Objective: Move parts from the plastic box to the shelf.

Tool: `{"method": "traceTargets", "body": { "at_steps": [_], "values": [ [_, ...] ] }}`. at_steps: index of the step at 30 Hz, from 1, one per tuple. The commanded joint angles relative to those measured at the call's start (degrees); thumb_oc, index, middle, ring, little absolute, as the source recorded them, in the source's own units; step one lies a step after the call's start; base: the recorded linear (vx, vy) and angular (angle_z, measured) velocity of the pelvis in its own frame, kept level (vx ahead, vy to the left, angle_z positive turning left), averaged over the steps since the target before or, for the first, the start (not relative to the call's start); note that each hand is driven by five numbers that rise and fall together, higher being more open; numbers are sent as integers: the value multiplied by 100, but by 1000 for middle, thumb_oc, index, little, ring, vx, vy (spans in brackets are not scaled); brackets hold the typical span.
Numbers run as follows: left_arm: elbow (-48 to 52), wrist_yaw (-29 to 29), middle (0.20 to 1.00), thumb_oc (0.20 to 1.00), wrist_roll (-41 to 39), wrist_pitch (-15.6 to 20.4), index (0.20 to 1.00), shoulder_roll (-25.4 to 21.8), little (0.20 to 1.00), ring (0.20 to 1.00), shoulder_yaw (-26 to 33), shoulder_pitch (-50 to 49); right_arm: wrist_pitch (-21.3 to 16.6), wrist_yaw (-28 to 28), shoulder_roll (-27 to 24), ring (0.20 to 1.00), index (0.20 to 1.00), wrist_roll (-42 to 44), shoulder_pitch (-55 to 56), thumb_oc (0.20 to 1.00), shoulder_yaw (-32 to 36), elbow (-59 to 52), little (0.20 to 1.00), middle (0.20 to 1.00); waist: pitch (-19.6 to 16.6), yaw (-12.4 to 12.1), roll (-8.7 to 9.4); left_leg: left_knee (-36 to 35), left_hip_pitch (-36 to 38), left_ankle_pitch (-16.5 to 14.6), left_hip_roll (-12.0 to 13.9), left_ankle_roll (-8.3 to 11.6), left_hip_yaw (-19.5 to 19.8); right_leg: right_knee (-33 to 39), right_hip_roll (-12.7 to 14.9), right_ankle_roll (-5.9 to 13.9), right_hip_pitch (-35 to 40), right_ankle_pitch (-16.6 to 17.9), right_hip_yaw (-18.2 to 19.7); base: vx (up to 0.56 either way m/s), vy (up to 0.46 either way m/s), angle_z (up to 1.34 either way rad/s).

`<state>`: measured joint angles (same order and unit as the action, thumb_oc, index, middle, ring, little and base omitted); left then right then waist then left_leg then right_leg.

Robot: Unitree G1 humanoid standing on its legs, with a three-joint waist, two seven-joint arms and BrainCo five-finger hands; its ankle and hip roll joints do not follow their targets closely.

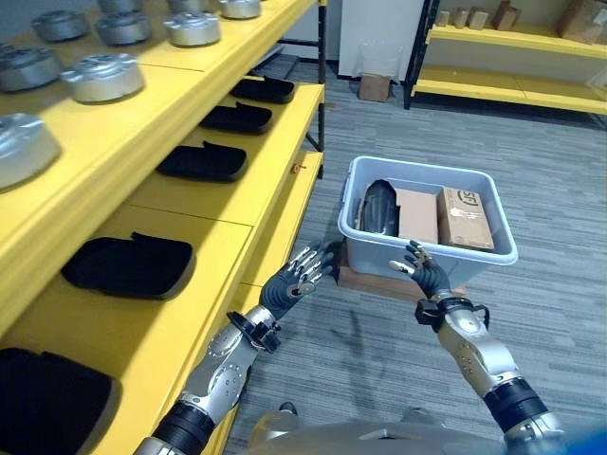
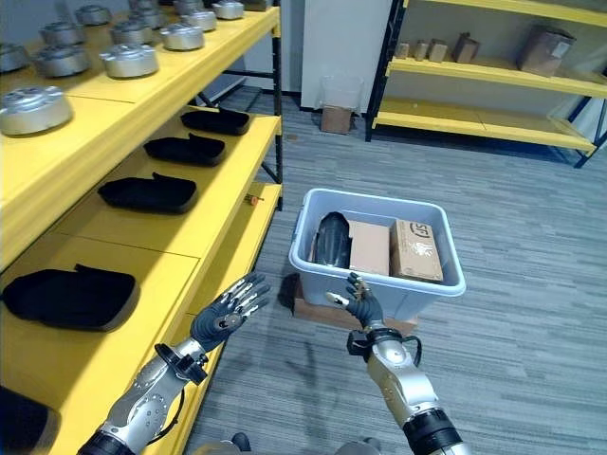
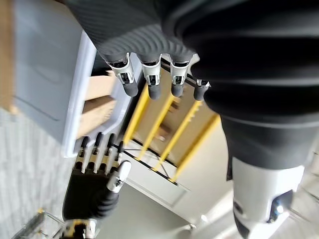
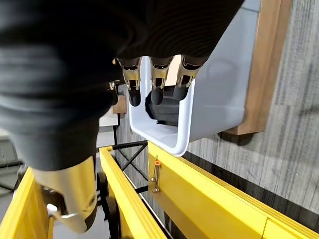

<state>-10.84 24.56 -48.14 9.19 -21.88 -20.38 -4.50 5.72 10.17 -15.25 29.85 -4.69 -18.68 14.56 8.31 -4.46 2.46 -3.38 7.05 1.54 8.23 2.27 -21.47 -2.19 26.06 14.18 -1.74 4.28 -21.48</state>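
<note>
1. Left eye view: the left hand (image 1: pixel 296 281) and right hand (image 1: pixel 424 273) hover with fingers spread, holding nothing, just short of the pale grey plastic box (image 1: pixel 429 254) on its wooden block (image 1: pixel 365 282). In the box a black part (image 1: pixel 378 209) stands beside two cardboard cartons (image 1: pixel 464 219); one carton carries printing, not read off.
2. Right eye view: the yellow shelf (image 2: pixel 204 224) at the left holds black moulded parts (image 2: pixel 147 191), with round metal parts (image 2: pixel 128 59) on the level above.
3. Left wrist view: the fingers (image 3: pixel 151 82) are straight, empty.
4. Right wrist view: the fingers (image 4: pixel 156 85) are relaxed and empty above the box rim.
</note>
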Motion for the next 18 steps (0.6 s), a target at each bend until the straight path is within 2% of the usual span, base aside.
{"method": "traceTargets", "body": {
  "at_steps": [1,3,5,10,12,13,14,16,18],
  "values": [
    [488,213,1000,1000,-34,305,1000,-78,1000,1000,80,128,-279,-14,-170,1000,1000,-294,-203,1000,160,-545,1000,1000,237,-114,25,566,-19,-559,113,-50,-58,-58,-330,26,77,884,35,125,-385,15],
    [560,266,1000,1000,-160,155,1000,-119,1000,1000,168,-18,-326,38,-256,1000,1000,-426,-80,1000,197,-663,1000,1000,264,-70,58,704,-172,-420,212,-46,-117,-79,-403,-95,90,738,133,135,-335,29],
    [543,278,1000,1000,-289,10,1000,-75,1000,1000,270,-189,-385,153,-366,1000,1000,-704,11,1000,258,-754,1000,1000,220,-45,37,702,-129,-368,369,74,-189,-59,-538,-101,262,448,118,234,-248,-4],
    [547,446,1000,1000,-308,-12,1000,8,1000,1000,510,-559,-424,475,-669,1000,1000,-1183,100,1000,663,-712,1000,1000,74,22,28,811,-54,-246,756,327,-306,-95,-786,-289,607,-141,48,243,-221,-2],
    [551,467,1000,1000,-427,-27,1000,-7,1000,1000,602,-640,-449,626,-787,1000,1000,-1330,74,1000,805,-690,1000,1000,74,32,32,899,-90,-184,852,312,-348,-206,-838,-433,560,-218,31,117,-149,2],
    [552,467,1000,1000,-427,-27,1000,-7,1000,1000,602,-641,-449,626,-787,1000,1000,-1331,74,1000,805,-690,1000,1000,69,31,31,901,-96,-184,855,313,-349,-209,-840,-435,552,-220,33,248,-288,-4],
    [525,563,1000,1000,-468,-83,1000,-45,1000,1000,782,-745,-481,937,-944,1000,1000,-1490,39,1000,1045,-629,1000,1000,104,72,28,1185,-141,-272,1024,358,-333,-494,-937,-592,492,-453,89,254,-254,-7],
    [492,649,1000,1000,-464,-90,1000,-54,1000,1000,840,-757,-506,1013,-998,1000,1000,-1512,32,1000,1134,-614,1000,1000,133,96,25,1298,-168,-309,1092,366,-342,-638,-969,-640,430,-534,116,200,-211,-10],
    [482,778,1000,1000,-482,-107,1000,-94,1000,1000,900,-723,-606,1162,-1096,1000,1000,-1611,-26,1000,1294,-549,1000,1000,199,167,0,1493,-231,-410,1205,359,-340,-1041,-1028,-720,221,-758,195,177,-205,-14]
  ]
}}
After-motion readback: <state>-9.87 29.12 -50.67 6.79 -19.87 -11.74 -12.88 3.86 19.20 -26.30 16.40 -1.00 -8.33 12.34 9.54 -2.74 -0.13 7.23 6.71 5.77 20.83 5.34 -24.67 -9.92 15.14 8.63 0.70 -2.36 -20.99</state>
